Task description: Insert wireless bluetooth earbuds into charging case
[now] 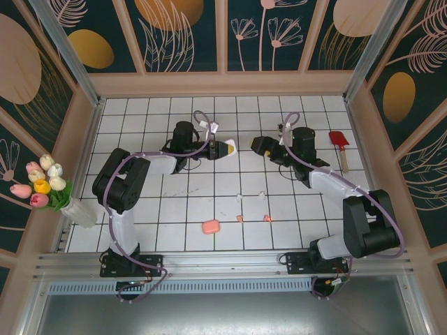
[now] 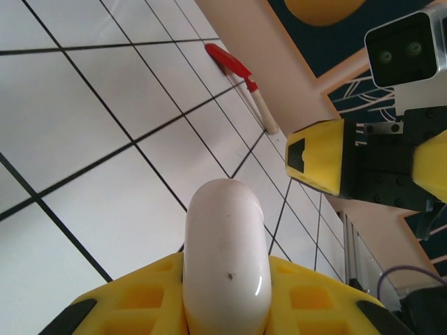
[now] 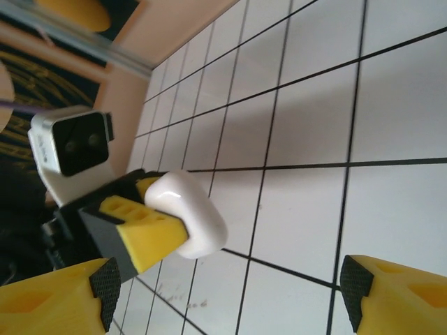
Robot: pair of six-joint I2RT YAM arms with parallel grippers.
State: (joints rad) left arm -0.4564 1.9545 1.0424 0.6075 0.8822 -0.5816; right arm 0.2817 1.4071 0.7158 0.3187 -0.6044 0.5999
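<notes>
the left gripper [image 1: 225, 148] pinches the white charging case [image 1: 232, 148] by one end, held above the middle of the table [image 1: 140, 112] and pointed at the right gripper [image 1: 257, 145]. the right gripper's jaws stand spread and empty (probably ready to take the case or to open its lid). the four earbuds [image 1: 239, 197] lie loose toward the near edge, well apart from that case and near a pink case [image 1: 211, 227]; none is inserted yet.
</notes>
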